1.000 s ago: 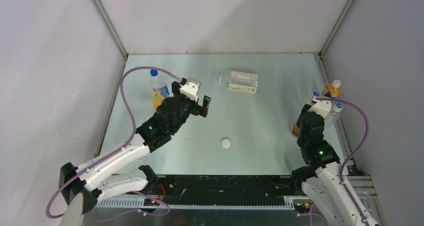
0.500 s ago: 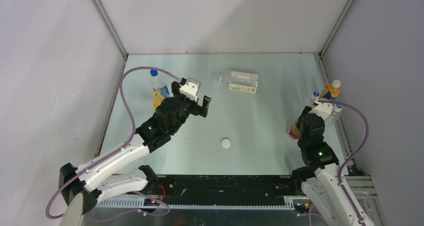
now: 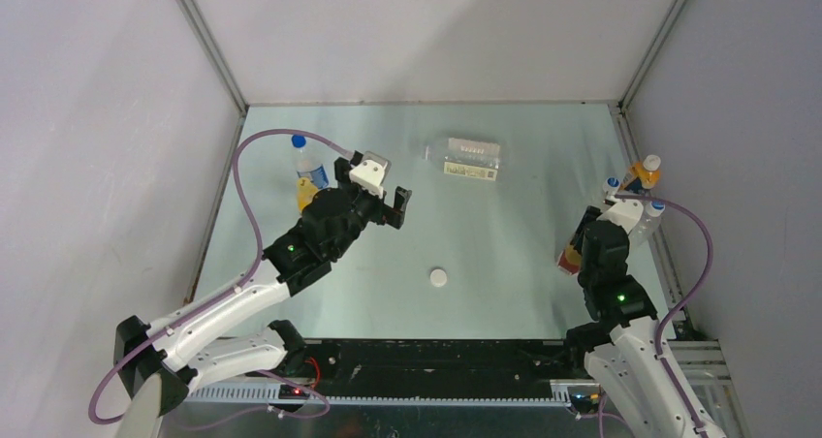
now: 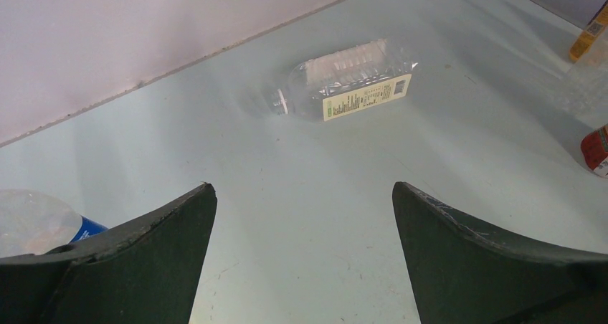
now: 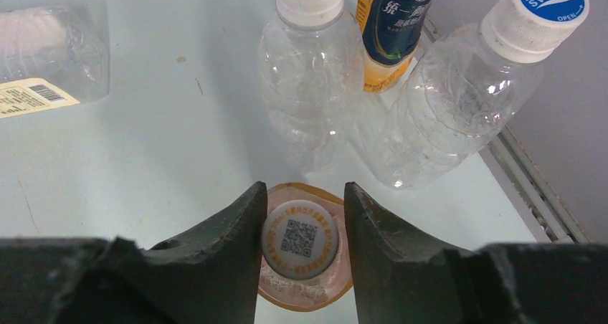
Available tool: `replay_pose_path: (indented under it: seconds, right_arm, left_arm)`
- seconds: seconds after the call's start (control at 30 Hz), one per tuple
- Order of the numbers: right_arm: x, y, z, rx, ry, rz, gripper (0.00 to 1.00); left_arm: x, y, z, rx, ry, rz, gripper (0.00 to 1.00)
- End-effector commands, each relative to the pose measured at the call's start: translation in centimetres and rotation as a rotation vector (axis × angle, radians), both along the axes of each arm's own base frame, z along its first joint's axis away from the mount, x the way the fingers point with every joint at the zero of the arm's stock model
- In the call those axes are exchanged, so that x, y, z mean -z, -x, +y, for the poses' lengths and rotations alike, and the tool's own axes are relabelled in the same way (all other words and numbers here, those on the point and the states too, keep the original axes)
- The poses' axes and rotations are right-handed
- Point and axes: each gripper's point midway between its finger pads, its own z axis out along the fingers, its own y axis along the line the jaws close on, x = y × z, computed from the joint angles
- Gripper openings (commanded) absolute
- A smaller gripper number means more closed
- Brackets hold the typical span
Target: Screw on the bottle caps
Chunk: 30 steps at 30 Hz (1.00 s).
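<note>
Right fingers stand loosely around the QR-printed cap; left fingers stand wide open, empty.
The cap sits on the brown-drink bottle between the right fingers. Ahead of the left fingers, the clear bottle lies sideways on the bench; a loose cap lies well apart from both.

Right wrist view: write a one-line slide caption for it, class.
Right claw stands loosely around the white QR-coded cap on the brown-drink bottle, other bottles standing behind.

Left gripper wide open, arm outstretched — right gripper loose around a bottle cap.
</note>
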Motion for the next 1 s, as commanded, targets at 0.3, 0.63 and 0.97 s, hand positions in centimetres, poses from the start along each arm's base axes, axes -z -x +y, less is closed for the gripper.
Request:
replay_pose_path:
  seconds: [0.3, 0.63, 0.97]
  right_arm:
    - [-1.8, 0.0, 0.4, -0.034, -0.014, -0.021, 0.68]
    - [-7.2, 1.2, 1.7, -0.158, 0.008, -0.057, 0.79]
    - [-13.6, -0.6, 7.9, -0.666, 0.238, -0.014, 0.87]
  left_arm:
    - [-1.5, 0.1, -0.2, 0.024, 0.039, -0.028, 1.00]
    - [-1.3, 0.0, -0.4, 0.023, 0.038, -0.019, 0.98]
    - [-2.5, 0.5, -0.7, 0.036, 0.116, 0.018, 0.98]
